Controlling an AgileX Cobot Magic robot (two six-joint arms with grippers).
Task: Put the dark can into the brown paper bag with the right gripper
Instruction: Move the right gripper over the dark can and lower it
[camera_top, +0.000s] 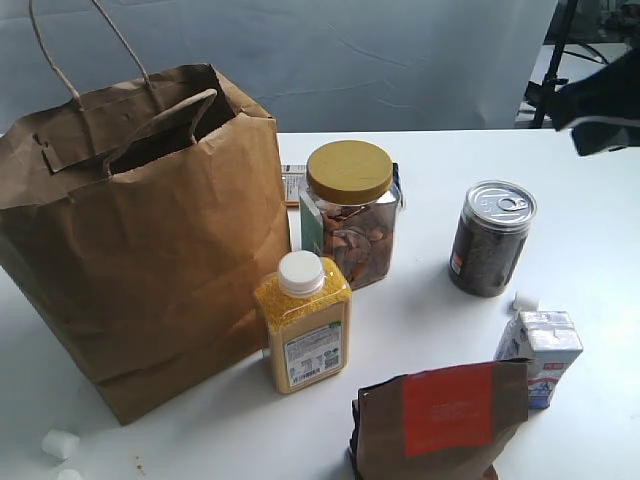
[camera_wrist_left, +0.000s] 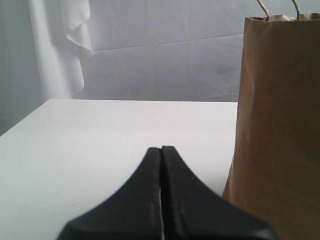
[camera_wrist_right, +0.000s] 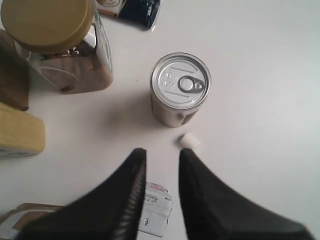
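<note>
The right gripper (camera_wrist_right: 161, 156) is pointed down at the dark can (camera_wrist_right: 180, 87).
Its jaws are parted a little; nothing is gripped.

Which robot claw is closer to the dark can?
Right. The right gripper hovers above the dark can. The left gripper is shut beside the brown paper bag.

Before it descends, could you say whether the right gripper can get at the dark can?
Probably yes: the right gripper is open above the dark can, which stands apart from the nut jar.
</note>
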